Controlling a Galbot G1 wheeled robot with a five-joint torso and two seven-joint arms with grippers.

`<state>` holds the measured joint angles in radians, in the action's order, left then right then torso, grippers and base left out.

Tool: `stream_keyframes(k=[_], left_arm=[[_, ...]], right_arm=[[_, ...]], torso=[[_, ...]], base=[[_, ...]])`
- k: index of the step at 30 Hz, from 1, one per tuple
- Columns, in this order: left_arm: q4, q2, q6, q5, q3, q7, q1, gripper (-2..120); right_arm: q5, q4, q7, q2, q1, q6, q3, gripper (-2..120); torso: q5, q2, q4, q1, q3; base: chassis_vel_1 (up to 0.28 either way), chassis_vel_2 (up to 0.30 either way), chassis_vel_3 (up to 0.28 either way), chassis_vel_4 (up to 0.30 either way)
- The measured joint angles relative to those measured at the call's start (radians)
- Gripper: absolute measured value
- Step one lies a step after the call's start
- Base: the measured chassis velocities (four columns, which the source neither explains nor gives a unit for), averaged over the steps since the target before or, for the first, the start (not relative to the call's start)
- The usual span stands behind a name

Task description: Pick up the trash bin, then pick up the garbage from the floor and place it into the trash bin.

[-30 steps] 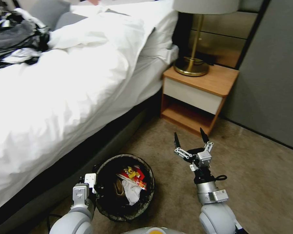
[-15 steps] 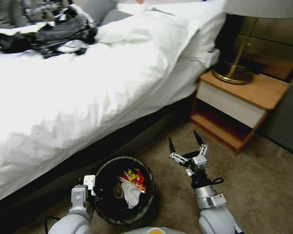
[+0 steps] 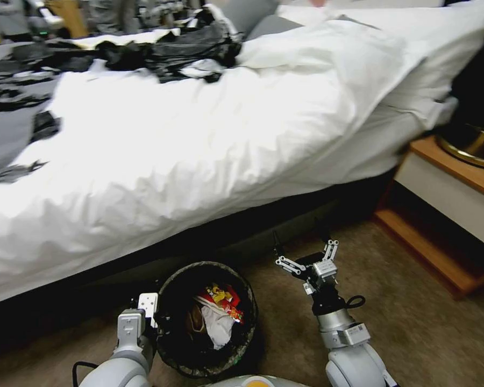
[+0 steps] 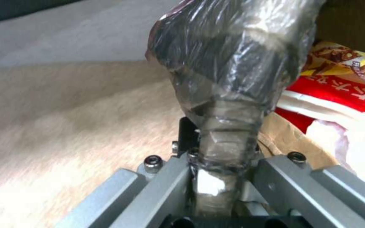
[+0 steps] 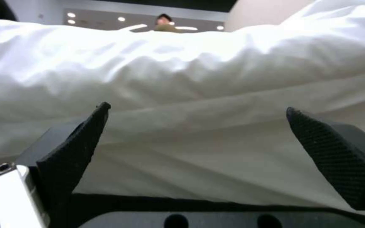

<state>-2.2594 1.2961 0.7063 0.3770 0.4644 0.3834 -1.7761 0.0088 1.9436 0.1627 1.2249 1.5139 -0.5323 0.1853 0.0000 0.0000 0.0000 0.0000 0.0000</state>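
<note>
The trash bin (image 3: pixel 248 317), its dark bag liner folded over the rim, hangs low at my left front. My left gripper (image 3: pixel 155 317) is shut on its near-left rim. In the left wrist view the jaws (image 4: pixel 216 152) pinch the liner-wrapped rim (image 4: pixel 229 63). Garbage lies inside the bin: a red-and-yellow wrapper (image 3: pixel 220 297), white tissue (image 3: pixel 219 325) and brown paper (image 4: pixel 284 139). My right gripper (image 3: pixel 301 242) stands open and holds nothing, right of the bin, pointing at the bed's dark base. Its black fingers (image 5: pixel 74 148) are spread wide before the white duvet (image 5: pixel 182 63).
The bed (image 3: pixel 199 150) spans the view ahead, with a black clothes heap (image 3: pixel 166 51) on top. A wooden nightstand (image 3: pixel 457 183) with a brass lamp base (image 3: pixel 473 145) sits at the right edge. Brown carpet (image 3: pixel 425 322) lies open to my right.
The whole picture has slid rightward, so the camera has turned left: the nightstand now sits at the right edge. Both arms keep their pose, and the bin stays gripped.
</note>
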Motion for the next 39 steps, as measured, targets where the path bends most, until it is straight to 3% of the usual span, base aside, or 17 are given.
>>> stream_keyframes(k=[39], left_arm=[[-0.006,-0.002,0.003,-0.002,-0.008,-0.003,-0.003,0]], right_arm=[[-0.032,0.019,-0.013,0.002,0.007,-0.008,-0.018,100]], torso=[[-0.0001,0.000,0.0000,0.000,0.000]], base=[[0.126,0.127,0.124,0.125]])
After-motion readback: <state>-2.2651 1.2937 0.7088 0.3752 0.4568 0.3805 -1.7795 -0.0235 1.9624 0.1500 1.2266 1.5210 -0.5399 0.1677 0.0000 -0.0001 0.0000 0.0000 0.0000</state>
